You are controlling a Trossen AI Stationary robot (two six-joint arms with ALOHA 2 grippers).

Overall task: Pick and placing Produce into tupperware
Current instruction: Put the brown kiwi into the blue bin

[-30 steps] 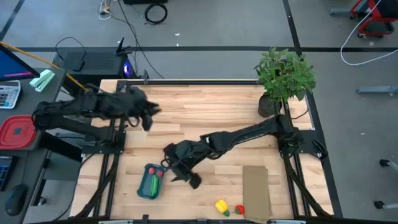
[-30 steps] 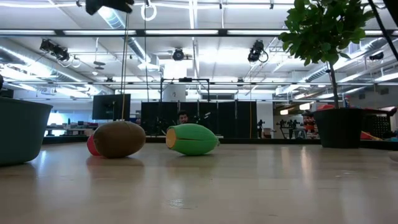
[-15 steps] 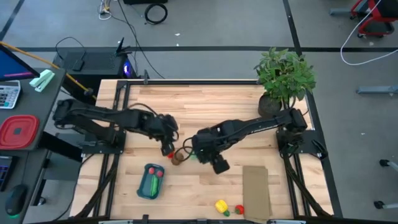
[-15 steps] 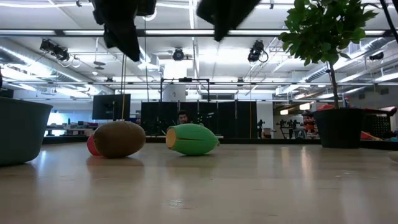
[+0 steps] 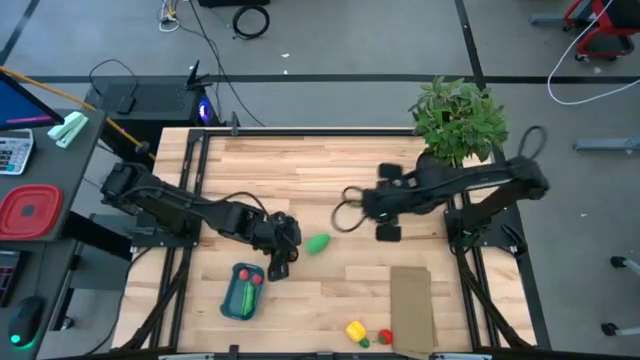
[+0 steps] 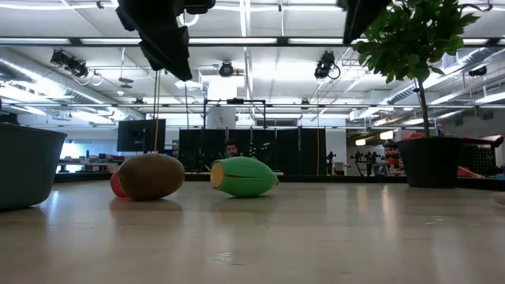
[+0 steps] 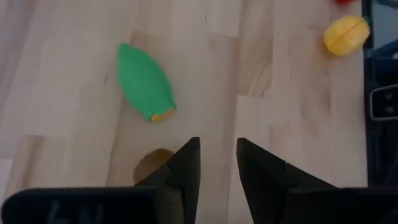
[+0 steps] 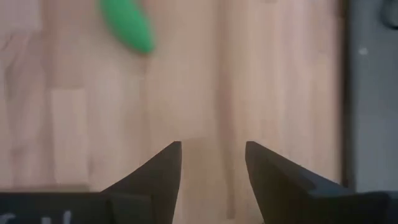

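Note:
My left gripper (image 5: 280, 252) (image 7: 217, 155) hangs open above the table's middle, over the brown round piece (image 7: 152, 165) (image 6: 151, 176), which shows beside one finger. A green piece (image 5: 317, 243) (image 7: 144, 81) (image 6: 245, 176) lies on its side just to the right. A small red piece (image 6: 116, 186) peeks out behind the brown one. The teal tupperware (image 5: 240, 291) (image 6: 28, 166) sits near the front, with a green and two red pieces inside. A yellow piece (image 5: 355, 331) (image 7: 345, 34) and a red one (image 5: 385, 337) lie at the near edge. My right gripper (image 5: 376, 204) (image 8: 211, 162) is open, raised right of centre.
A flat cardboard rectangle (image 5: 410, 310) lies near the front right. A potted plant (image 5: 455, 120) (image 6: 422, 95) stands at the far right corner. A red square container (image 5: 28, 212) sits off the table on the left. Bare wood stretches across the far half of the table.
My left gripper has swung from the far left toward the table's middle and near edge and now hangs over the brown piece. My right gripper has pulled away from beside the tupperware, toward the right and far side, uncovering the green and brown pieces. No produce has moved.

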